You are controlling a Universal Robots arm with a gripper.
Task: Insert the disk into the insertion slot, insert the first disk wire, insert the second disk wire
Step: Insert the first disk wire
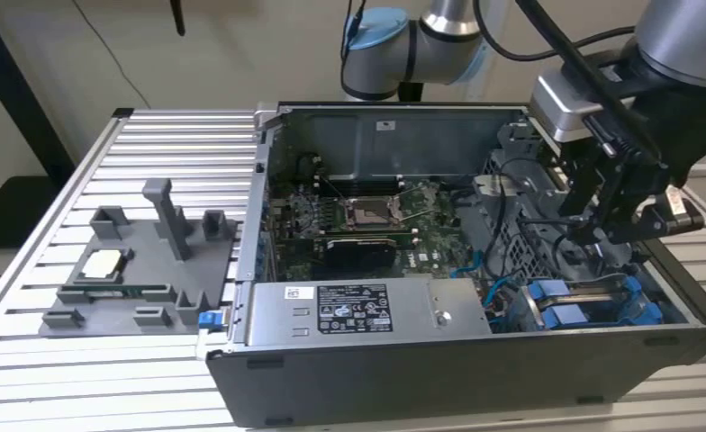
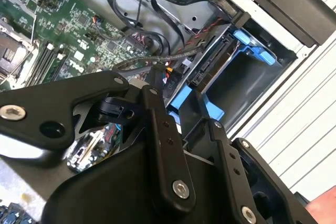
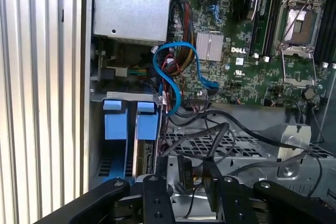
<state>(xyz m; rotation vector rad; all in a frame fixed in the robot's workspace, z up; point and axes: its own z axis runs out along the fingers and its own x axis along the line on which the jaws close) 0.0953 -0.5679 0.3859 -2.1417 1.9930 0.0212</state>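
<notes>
One step looks done: the flat silver-grey disk [image 1: 569, 310] in its blue carrier sits in the grey plastic insertion slot [image 1: 651, 313], lower right of the exterior view, inside the open grey metal computer case [image 1: 449, 378]. Both wires seem left. In the first wrist view the gripper [image 3: 185, 163] jaws are part open around a black wire plug [image 3: 186, 178] near the disk.

The slatted metal table [image 1: 149, 144] carries an open computer case [image 1: 449, 382] and, at the exterior view's left, a grey fixture plate [image 1: 149, 301].
</notes>
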